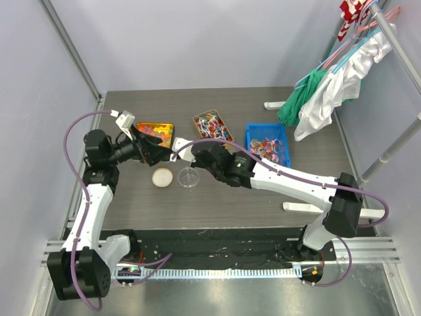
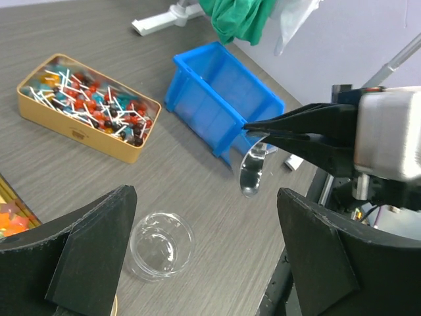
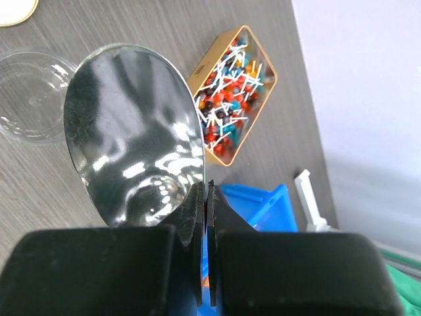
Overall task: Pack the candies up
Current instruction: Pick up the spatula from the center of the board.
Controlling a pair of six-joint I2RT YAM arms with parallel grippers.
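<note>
Pale grey walls (image 1: 197, 39) enclose a dark wood-grain table (image 1: 230, 207); a metal clothes rack (image 1: 398, 46) stands at right, draped with a green garment (image 1: 299, 102) and a white garment (image 1: 329, 92); light soft, even.

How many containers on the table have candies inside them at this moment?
3. A yellow tin at the left, partly hidden by the left pincer; a gold tin in the middle; a blue bin at the right. The clear cup is empty.
</note>
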